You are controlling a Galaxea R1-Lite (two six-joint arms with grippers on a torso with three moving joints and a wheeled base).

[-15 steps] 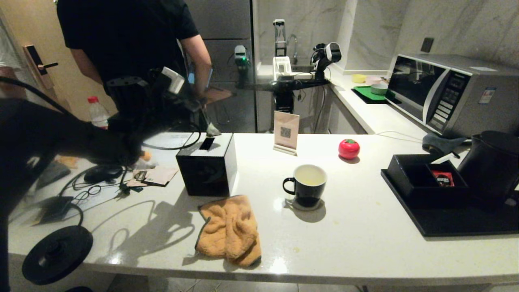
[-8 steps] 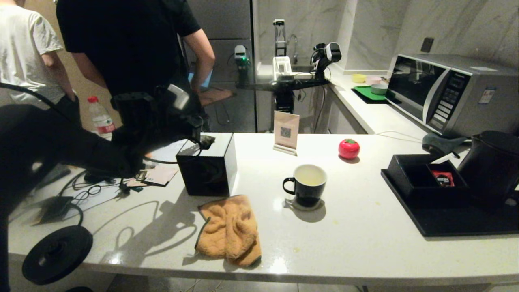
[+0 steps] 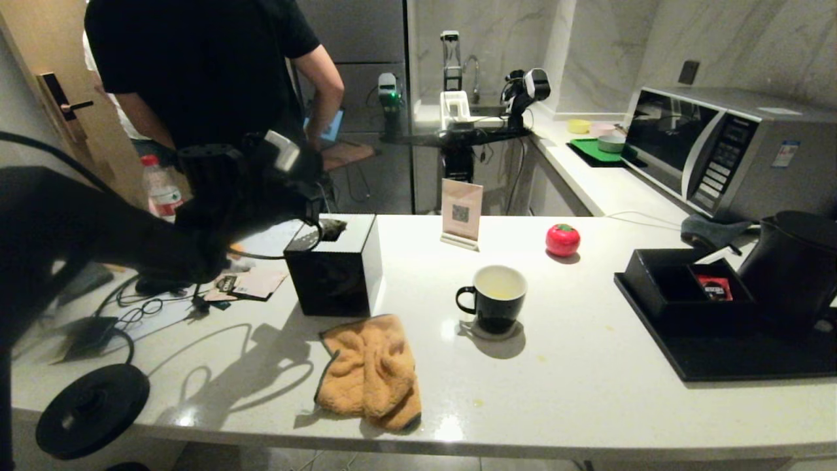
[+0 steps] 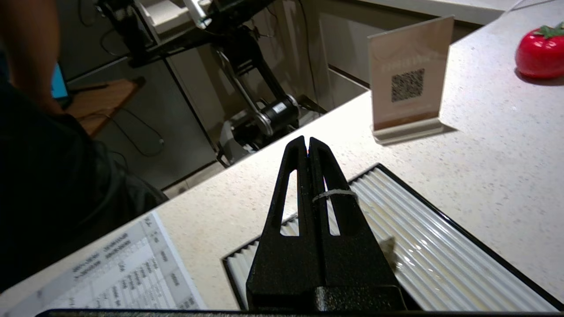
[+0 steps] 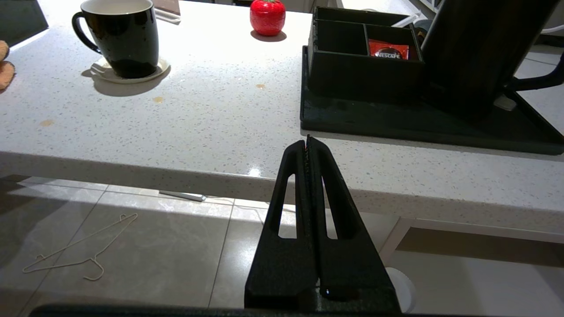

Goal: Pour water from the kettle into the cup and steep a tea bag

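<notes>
My left gripper (image 3: 322,220) hovers over the black tissue box (image 3: 333,275), fingers shut on the thin string (image 4: 335,193) of the tea bag (image 3: 332,227). The grey-beige pouch (image 4: 388,251) dangles just above the box's ribbed top. The black mug (image 3: 492,297) stands on a coaster mid-counter, to the right of the box, with pale yellowish water (image 3: 500,283) inside. The black kettle (image 3: 791,265) rests on the tray at far right. My right gripper (image 5: 307,141) is shut and empty, held low before the counter's front edge, out of the head view.
An orange cloth (image 3: 369,369) lies in front of the tissue box. A QR sign (image 3: 461,212) and a red tomato (image 3: 562,239) stand behind the mug. The black tray (image 3: 719,363) holds an organiser with a red sachet (image 3: 713,288). A round kettle base (image 3: 91,409) sits front left. A person (image 3: 209,65) stands behind.
My left gripper has come down with the tea bag, which now hangs close over the tissue box. The person in white behind the counter is now mostly hidden behind the person in black.
</notes>
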